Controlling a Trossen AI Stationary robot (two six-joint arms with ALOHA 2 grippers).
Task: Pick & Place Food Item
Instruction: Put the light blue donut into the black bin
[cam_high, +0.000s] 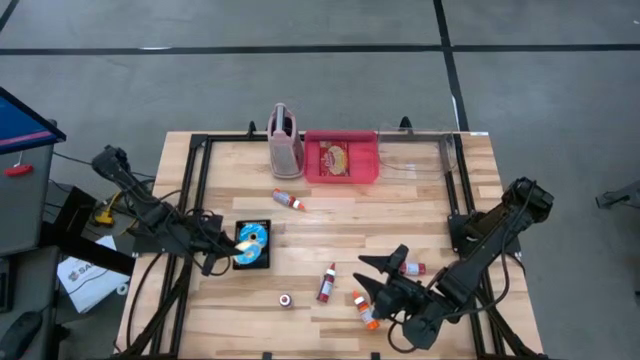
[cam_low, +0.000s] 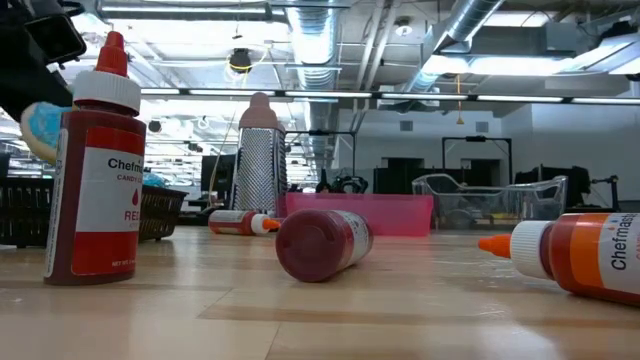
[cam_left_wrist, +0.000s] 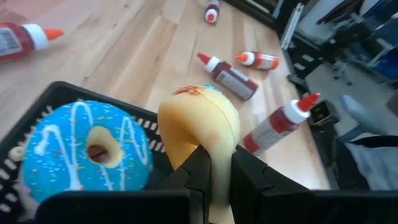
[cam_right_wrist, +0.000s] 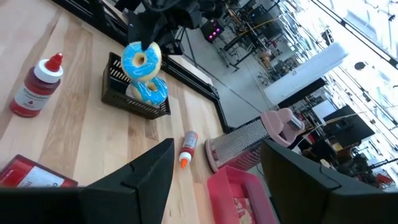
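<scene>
A black wire basket (cam_high: 253, 243) stands on the table's left half with a blue-frosted donut (cam_left_wrist: 87, 152) lying in it. My left gripper (cam_left_wrist: 216, 180) is shut on a second donut (cam_left_wrist: 199, 124), blue on top and yellow underneath. It holds that donut on edge just above the basket, as the right wrist view shows (cam_right_wrist: 142, 61). Whether the held donut touches the one below, I cannot tell. My right gripper (cam_high: 385, 280) stands open near the table's front right, with nothing between its fingers. My left gripper pinches the held donut's rim (cam_left_wrist: 214, 163) between its two fingers. The fingers come from the table's left, slanting down. The donut stands on edge with its yellow underside toward the wrist camera, over the basket.
Several red and orange squeeze bottles lie or stand on the table's middle and front (cam_high: 327, 283) (cam_high: 365, 310) (cam_high: 289, 200) (cam_high: 412, 268). A red squeeze bottle stands upright near the front. A metal grater (cam_high: 284, 140), a red tray (cam_high: 340, 158) and a clear bin (cam_high: 415, 155) line the far edge.
</scene>
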